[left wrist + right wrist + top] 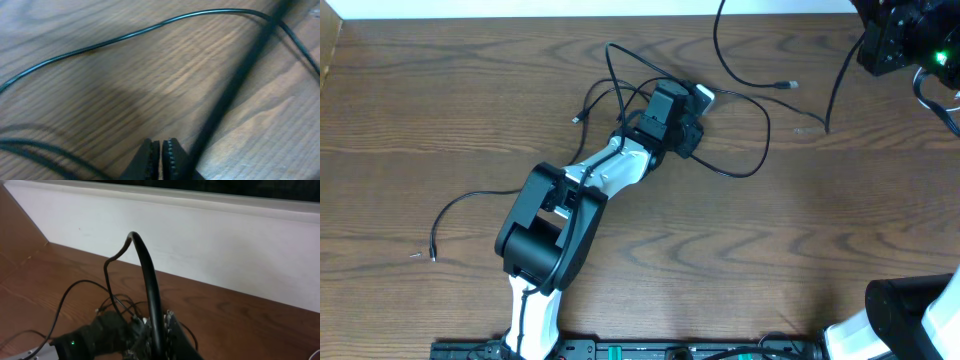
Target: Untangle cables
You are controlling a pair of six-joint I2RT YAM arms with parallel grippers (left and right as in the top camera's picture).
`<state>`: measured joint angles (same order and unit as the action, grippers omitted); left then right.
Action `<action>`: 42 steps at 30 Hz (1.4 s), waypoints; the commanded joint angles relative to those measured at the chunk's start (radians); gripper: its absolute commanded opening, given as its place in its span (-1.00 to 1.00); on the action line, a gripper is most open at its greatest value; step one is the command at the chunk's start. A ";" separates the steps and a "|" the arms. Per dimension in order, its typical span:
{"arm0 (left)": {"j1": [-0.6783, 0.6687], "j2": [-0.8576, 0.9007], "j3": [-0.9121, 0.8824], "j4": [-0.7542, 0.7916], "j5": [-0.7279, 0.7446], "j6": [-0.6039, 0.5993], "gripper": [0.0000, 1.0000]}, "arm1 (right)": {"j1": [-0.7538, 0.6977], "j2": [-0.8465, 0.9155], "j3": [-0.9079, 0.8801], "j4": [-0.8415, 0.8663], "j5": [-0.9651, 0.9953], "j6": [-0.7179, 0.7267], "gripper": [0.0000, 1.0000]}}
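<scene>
Thin black cable [125, 35] lies in loose overlapping loops near the far-edge centre of the dark wood-grain table [820, 230], around the left gripper [161, 157], jaws together, empty. Right gripper [165, 330] jaws closed. White wall [225, 240] borders the far edge

I see my left arm [570, 200] as white shells between bulky black joint housings. Its fingers [150, 160] are black with finely ridged edges. Right of it, the right arm [895, 45] shows black, with a green light [940, 57].
</scene>
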<state>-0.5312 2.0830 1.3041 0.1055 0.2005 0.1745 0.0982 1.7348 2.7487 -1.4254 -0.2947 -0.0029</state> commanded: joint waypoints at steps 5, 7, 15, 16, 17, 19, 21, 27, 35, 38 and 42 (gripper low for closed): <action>0.005 -0.317 0.009 -0.123 -0.082 -0.034 -0.85 | -0.008 0.017 0.002 0.004 0.001 0.017 -0.98; 0.005 -0.422 0.010 -0.174 -0.082 -0.034 -0.85 | -0.008 0.021 0.002 0.008 0.001 0.017 -0.98; 0.011 -0.822 0.010 -0.271 -0.082 -0.034 -0.85 | -0.008 0.071 0.002 0.026 0.000 0.020 -0.98; 0.016 -0.855 0.010 -0.260 -0.082 -0.034 -0.85 | -0.008 0.079 0.002 0.026 0.000 0.028 -0.98; 0.023 -0.883 0.010 -0.246 -0.082 -0.034 -0.85 | -0.008 0.087 0.002 0.026 -0.001 0.033 -0.98; 0.044 -0.930 0.010 -0.203 -0.082 -0.034 -0.85 | -0.008 0.106 0.002 0.026 -0.003 0.033 -0.98; 0.074 -0.958 0.011 -0.142 -0.082 -0.034 -0.85 | -0.008 0.130 0.002 0.026 -0.004 0.034 -0.98; 0.191 -0.933 0.019 0.116 -0.082 -0.086 -0.85 | -0.008 0.212 0.002 0.013 -0.023 0.036 -0.98; 0.238 -0.827 0.096 0.394 -0.082 -0.263 -0.85 | -0.008 0.331 0.002 -0.012 -0.042 0.035 -0.98; 0.238 -0.794 0.177 0.409 -0.080 -0.315 -0.85 | -0.008 0.380 0.002 -0.019 -0.049 0.035 -0.98; 0.237 -0.748 0.308 0.425 -0.077 -0.351 -0.85 | -0.008 0.443 0.002 -0.020 -0.066 0.035 -0.98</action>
<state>-0.2970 1.3277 1.4925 0.5037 0.1249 -0.1089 0.0963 2.1384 2.7487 -1.4418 -0.3370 0.0193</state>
